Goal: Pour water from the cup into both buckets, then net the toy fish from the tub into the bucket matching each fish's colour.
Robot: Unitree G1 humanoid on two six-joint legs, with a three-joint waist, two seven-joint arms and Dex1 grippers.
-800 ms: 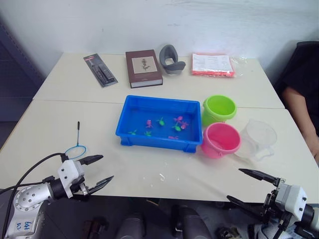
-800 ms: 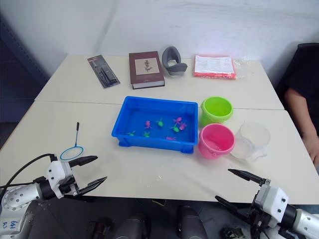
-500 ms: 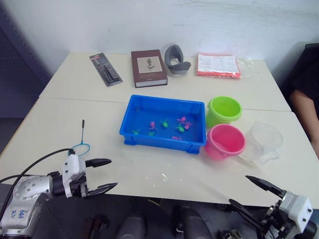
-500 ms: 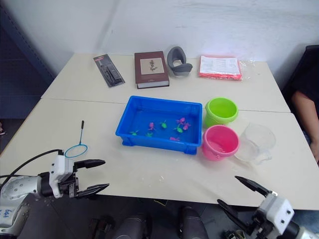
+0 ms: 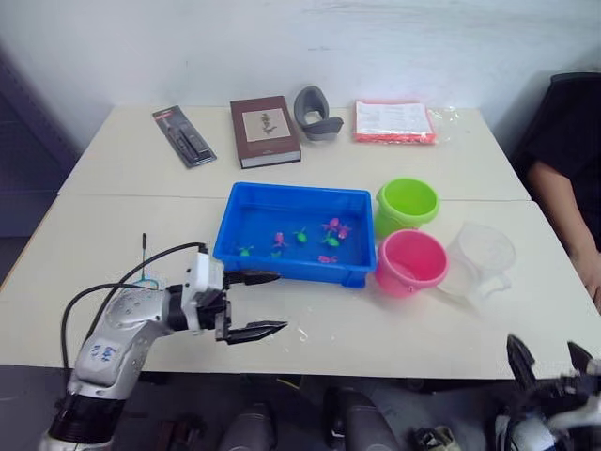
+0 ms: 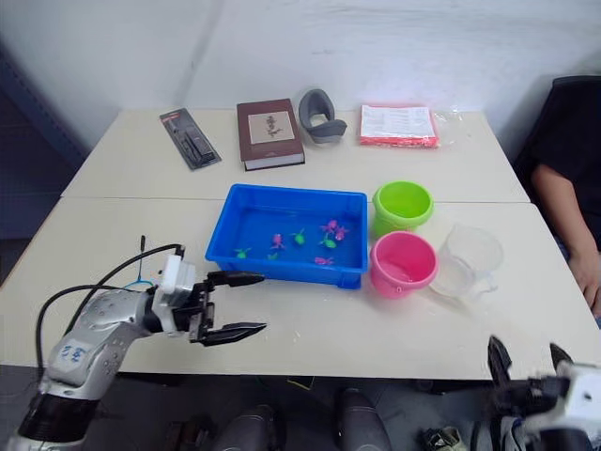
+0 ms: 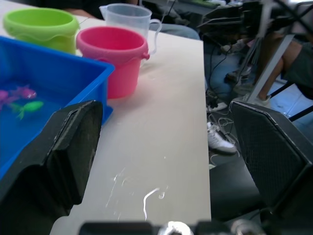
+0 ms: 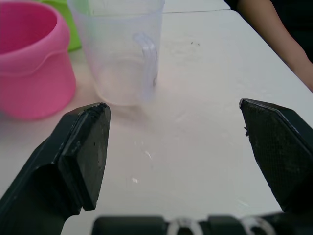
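Since the earlier frame the left gripper [image 5: 254,304] has come forward and to the right over the table [image 5: 394,329], and it is now just in front of the near left corner of the tub [image 5: 235,252]. Its two black fingers are spread wide and hold nothing. The right gripper [image 5: 549,360] is at the near right, by the near table edge and above the height of the table top; in the right wrist view its fingers [image 8: 83,147] are also wide apart and empty, and they point toward the cup [image 8: 122,49].

The net [image 5: 144,272] lies on the table near the left, partly hidden behind the left arm. The tub stands at the middle of the table and holds water and the toy fish [image 5: 302,236], pink and green ones together. Just to the right of the tub are the two buckets: the green bucket [image 5: 407,206] is farther, the pink bucket [image 5: 410,263] is nearer, and they are touching or almost touching. The cup stands upright just right of the pink bucket.

At the far side of the table there are a book [image 5: 266,131], a flat black package [image 5: 185,135], a grey object [image 5: 316,113] and a pink packet [image 5: 394,121]. A person's arm [image 5: 563,216] is at the right edge.
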